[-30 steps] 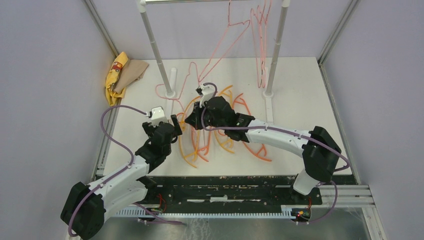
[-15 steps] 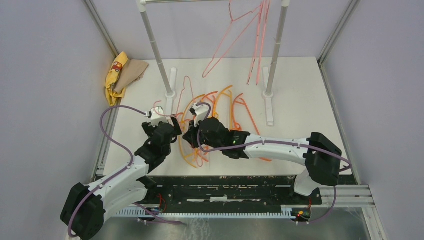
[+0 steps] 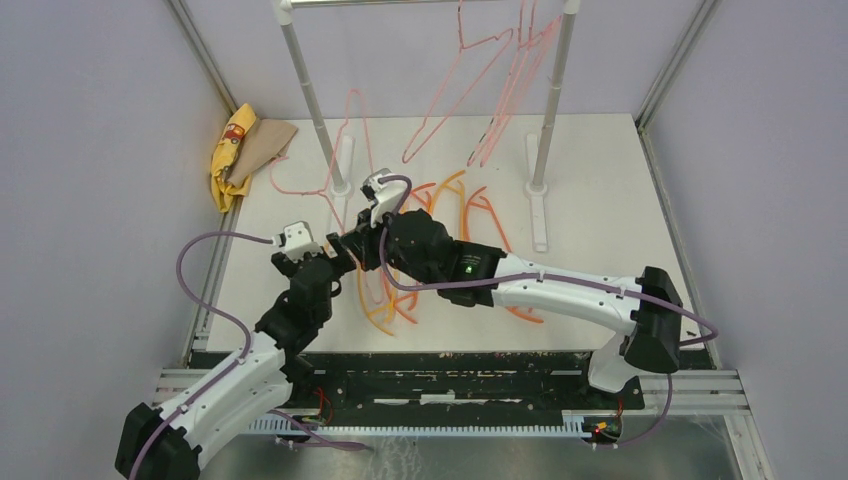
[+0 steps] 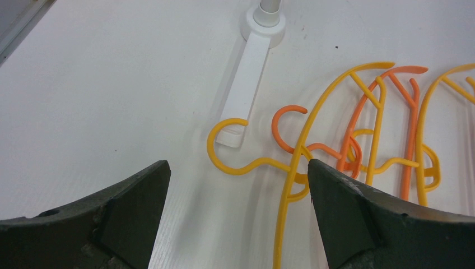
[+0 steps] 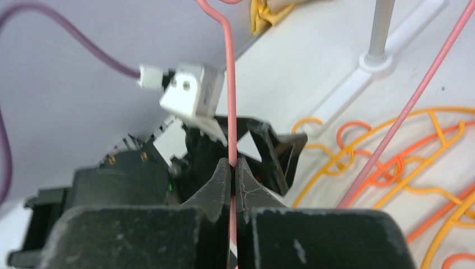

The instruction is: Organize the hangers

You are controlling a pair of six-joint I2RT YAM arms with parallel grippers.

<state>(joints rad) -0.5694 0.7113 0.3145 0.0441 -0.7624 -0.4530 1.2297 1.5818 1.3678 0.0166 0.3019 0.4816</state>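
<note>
Pale pink wire-thin hanger (image 5: 229, 95) stands straight up out of the right tool (image 5: 233, 168), whose fingers are pressed together on the wire. Just ahead sits the left tool (image 4: 238, 165), spread wide with nothing in it, over the yellow-orange plastic hangers (image 4: 296, 185) lying on the white table (image 4: 101, 84). My read: this one's bound for the white-poled rack (image 3: 318, 120) beyond. Best play is a firm pinch, lifting until its top clears the rail (image 3: 400, 3) and steering wide of the left tool.
</note>
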